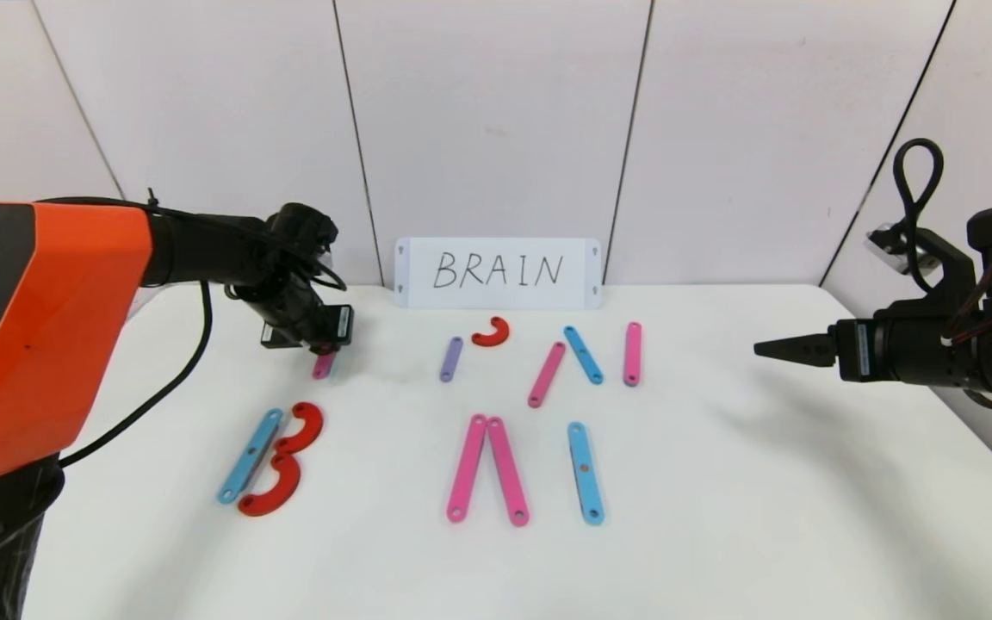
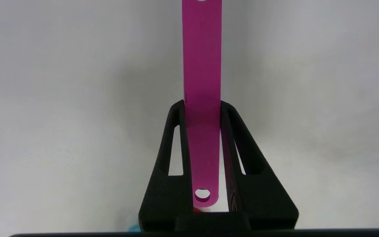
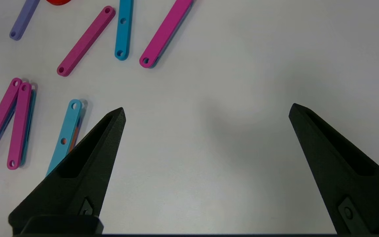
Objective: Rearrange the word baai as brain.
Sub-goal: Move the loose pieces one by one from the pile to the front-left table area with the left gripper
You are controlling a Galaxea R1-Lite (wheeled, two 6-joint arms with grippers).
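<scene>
Wide open white table (image 1: 720, 517) here, with plenty of bare surface along the near edge and across the whole right side, and a clear lane on the far left next to the wall panels. The left gripper (image 1: 321, 349) is down at the table's far left, fingers clamped on a pink bar (image 2: 202, 98); in the left wrist view that bar runs straight out between the two black fingers, its end hole sitting just inside them. The right gripper (image 3: 206, 112) hangs above the empty right side with its jaws spread wide and nothing between them, well apart from every strip. The letters are flat plastic strips with end holes: nearest the left arm, a blue bar (image 1: 250, 455) with two red C-curves (image 1: 286, 461) stacked against it forms a B. In the middle, two pink bars (image 1: 487, 468) meet at their far ends like a crossbar-less A, and a second blue bar (image 1: 585, 472) lies alone just right of them. Farther back sit a short purple bar (image 1: 451, 358), another red curve (image 1: 492, 331), and a loose pink, blue and pink trio (image 1: 586, 355). A white card (image 1: 499, 272) reading BRAIN stands against the wall behind them.
</scene>
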